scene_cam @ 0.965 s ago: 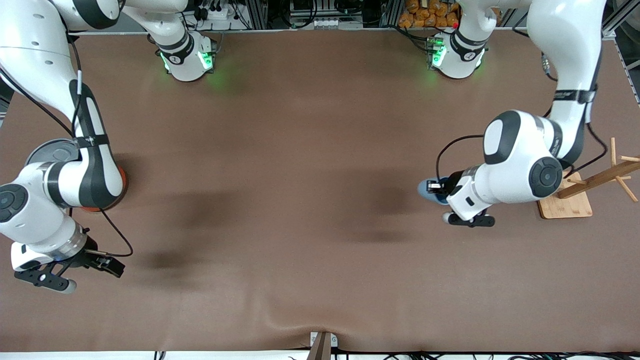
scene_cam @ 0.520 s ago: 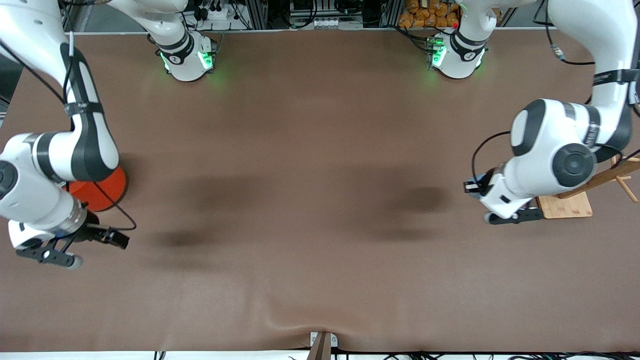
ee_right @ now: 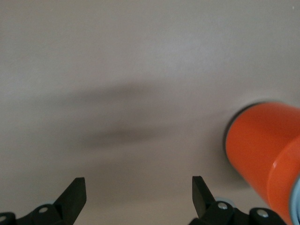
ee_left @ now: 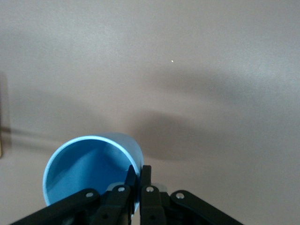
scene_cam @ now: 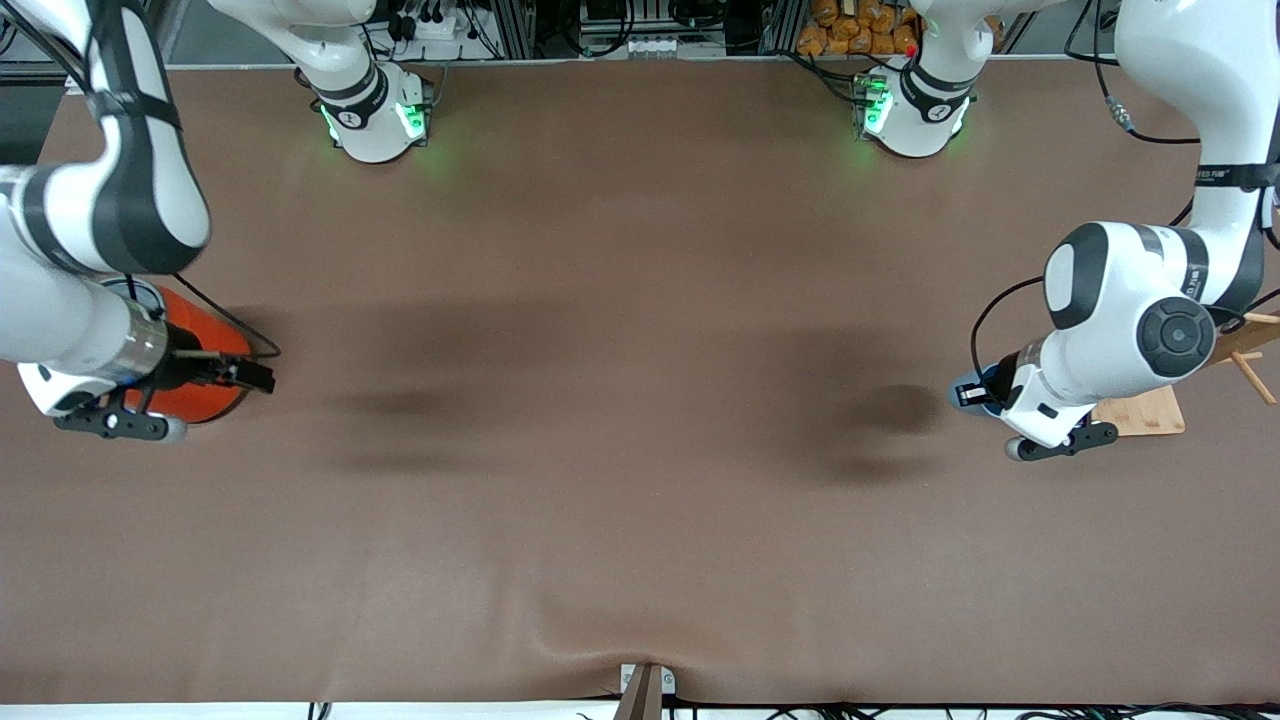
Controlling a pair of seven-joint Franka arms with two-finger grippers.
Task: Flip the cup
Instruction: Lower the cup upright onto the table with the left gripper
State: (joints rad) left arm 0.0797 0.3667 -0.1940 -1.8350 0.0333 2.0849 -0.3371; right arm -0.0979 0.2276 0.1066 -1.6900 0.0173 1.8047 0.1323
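The light-blue cup [ee_left: 89, 168] hangs in my left gripper [ee_left: 139, 177], its darker blue inside turned toward the wrist camera. The two fingers are shut on the cup's rim wall, one inside and one outside. In the front view only a bit of the cup [scene_cam: 968, 384] shows past the left hand [scene_cam: 1035, 422], in the air beside the wooden stand near the left arm's end of the table. My right gripper [ee_right: 138, 192] is open with nothing between its fingers. It hovers at the right arm's end, partly over the orange can.
The large orange can [scene_cam: 205, 390] [ee_right: 262, 145] stands under the right hand. A wooden peg stand [scene_cam: 1235, 345] on a square base [scene_cam: 1150, 412] sits by the left arm. A brown cloth [scene_cam: 620, 400] covers the table.
The left arm has carried the cup toward its end of the table, up to the wooden stand. The right hand has moved away from the front camera, over the orange can.
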